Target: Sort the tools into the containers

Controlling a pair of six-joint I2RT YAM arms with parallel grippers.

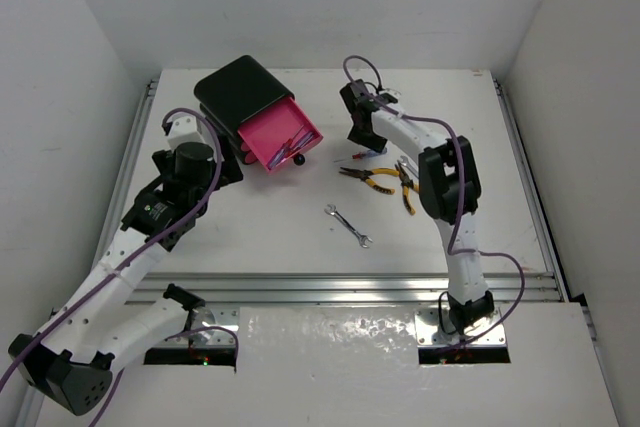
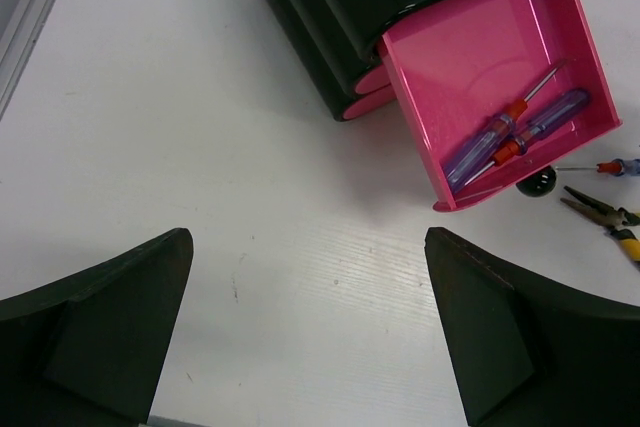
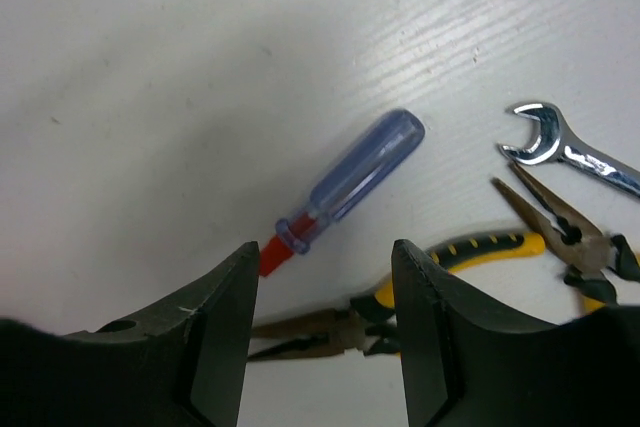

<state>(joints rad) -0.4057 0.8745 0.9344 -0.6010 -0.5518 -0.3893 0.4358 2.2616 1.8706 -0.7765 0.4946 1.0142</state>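
Observation:
The black box (image 1: 238, 90) has one pink drawer (image 1: 268, 127) pulled open, with two red-and-blue screwdrivers (image 2: 515, 132) lying in it. My left gripper (image 1: 232, 165) is open and empty over bare table (image 2: 310, 327), a little short of the drawer (image 2: 470, 47). My right gripper (image 1: 360, 137) is open just above a blue-handled screwdriver (image 3: 355, 177) lying on the table, with its red neck beside my left finger (image 3: 215, 327). Two yellow-and-black pliers (image 1: 372, 180) (image 1: 405, 187) lie in front of it. One silver wrench (image 1: 348, 225) lies mid-table; another (image 3: 565, 147) lies by the pliers.
Two closed pink drawers (image 2: 365, 92) sit under the open one, whose black knob (image 2: 537, 183) faces the loose tools. The loose screwdriver (image 2: 610, 167) and one of the pliers (image 2: 605, 215) show at the right edge of the left wrist view. White walls enclose the table.

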